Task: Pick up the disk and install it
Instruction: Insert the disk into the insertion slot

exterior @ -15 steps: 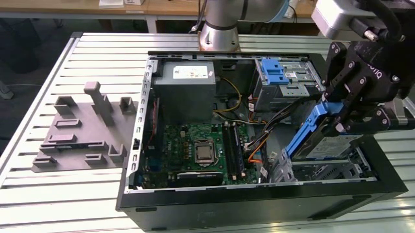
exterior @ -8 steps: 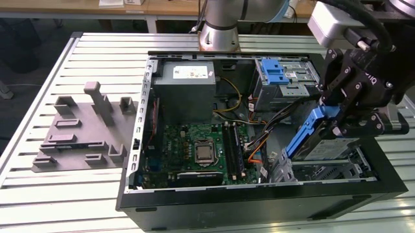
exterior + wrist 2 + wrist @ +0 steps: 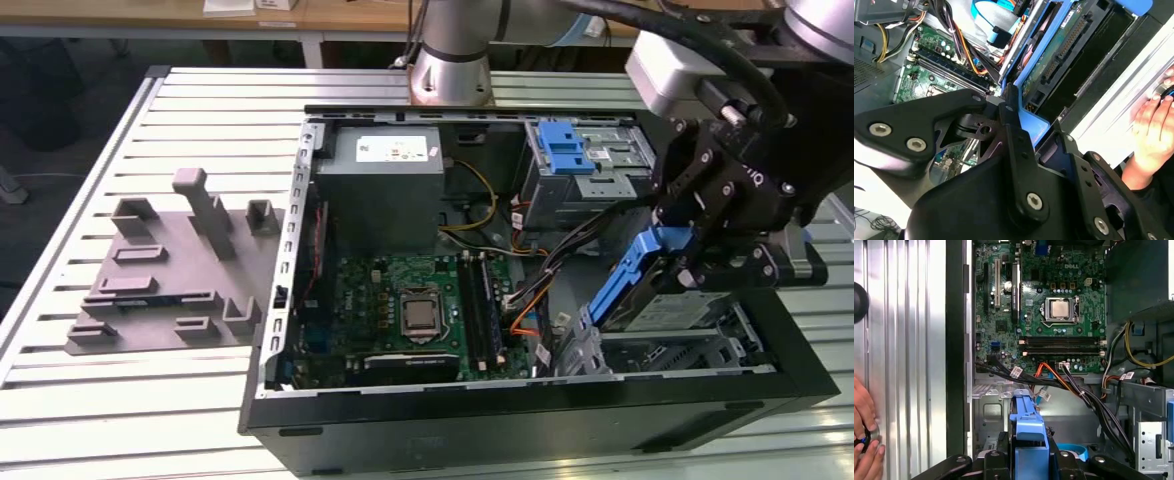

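The disk (image 3: 638,292) has blue rails and a silver-grey face. It hangs tilted inside the open computer case, at the exterior view's right, just above the lower drive bay (image 3: 687,352). My gripper (image 3: 678,262) is shut on it from above. In the second wrist view the disk's green underside and blue rail (image 3: 1054,55) show past my black fingers (image 3: 1010,125). In the first wrist view the disk's blue rail (image 3: 1029,432) sticks out between the two fingers, pointing toward the bay's metal floor (image 3: 991,412).
The motherboard (image 3: 414,310), the grey power-supply box (image 3: 387,172) and a metal cage with a blue latch (image 3: 581,150) fill the case. Cables (image 3: 534,300) run close beside the disk. A grey foam fixture (image 3: 174,270) lies on the slatted table. A person's hand (image 3: 864,440) rests on the table.
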`<state>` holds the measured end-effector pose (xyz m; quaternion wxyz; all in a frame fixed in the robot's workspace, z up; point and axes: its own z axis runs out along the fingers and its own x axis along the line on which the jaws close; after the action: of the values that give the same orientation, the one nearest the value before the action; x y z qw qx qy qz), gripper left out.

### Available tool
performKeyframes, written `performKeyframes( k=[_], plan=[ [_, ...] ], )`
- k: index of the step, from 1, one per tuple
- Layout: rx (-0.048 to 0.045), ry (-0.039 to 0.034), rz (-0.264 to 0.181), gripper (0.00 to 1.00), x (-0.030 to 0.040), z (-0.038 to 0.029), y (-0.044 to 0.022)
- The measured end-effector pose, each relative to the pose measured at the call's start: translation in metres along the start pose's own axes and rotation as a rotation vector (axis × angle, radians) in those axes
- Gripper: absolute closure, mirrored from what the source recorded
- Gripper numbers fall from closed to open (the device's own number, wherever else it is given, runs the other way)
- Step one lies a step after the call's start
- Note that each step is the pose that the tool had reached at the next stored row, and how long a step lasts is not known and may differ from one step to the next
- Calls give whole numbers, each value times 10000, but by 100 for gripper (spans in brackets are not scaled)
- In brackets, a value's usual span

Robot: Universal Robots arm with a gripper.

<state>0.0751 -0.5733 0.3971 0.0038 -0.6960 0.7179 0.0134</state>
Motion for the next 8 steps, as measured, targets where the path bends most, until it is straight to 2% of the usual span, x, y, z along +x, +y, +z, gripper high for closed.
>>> performKeyframes(
  k=[8],
  plan=[
    [-1,2,0,64,3,105,-1]
  ],
)
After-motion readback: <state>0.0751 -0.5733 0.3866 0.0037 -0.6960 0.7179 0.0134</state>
